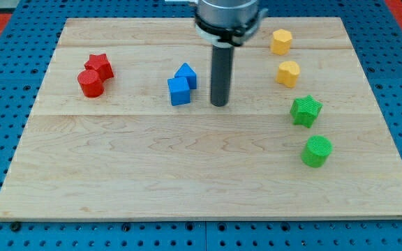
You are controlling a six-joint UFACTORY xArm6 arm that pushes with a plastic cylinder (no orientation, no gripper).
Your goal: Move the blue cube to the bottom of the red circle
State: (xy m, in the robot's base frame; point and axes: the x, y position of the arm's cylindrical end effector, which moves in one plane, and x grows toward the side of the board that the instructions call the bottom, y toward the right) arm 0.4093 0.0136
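Note:
The blue cube lies left of the board's middle, touching a second blue block with a pointed top just above and right of it. The red circle lies at the view's left, touching a red star above it. My tip rests on the board a short way to the right of the blue cube, apart from it. The rod rises straight up from the tip to the arm at the view's top.
Two yellow blocks lie at the upper right. A green star and a green round block lie below them. The wooden board sits on a blue perforated table.

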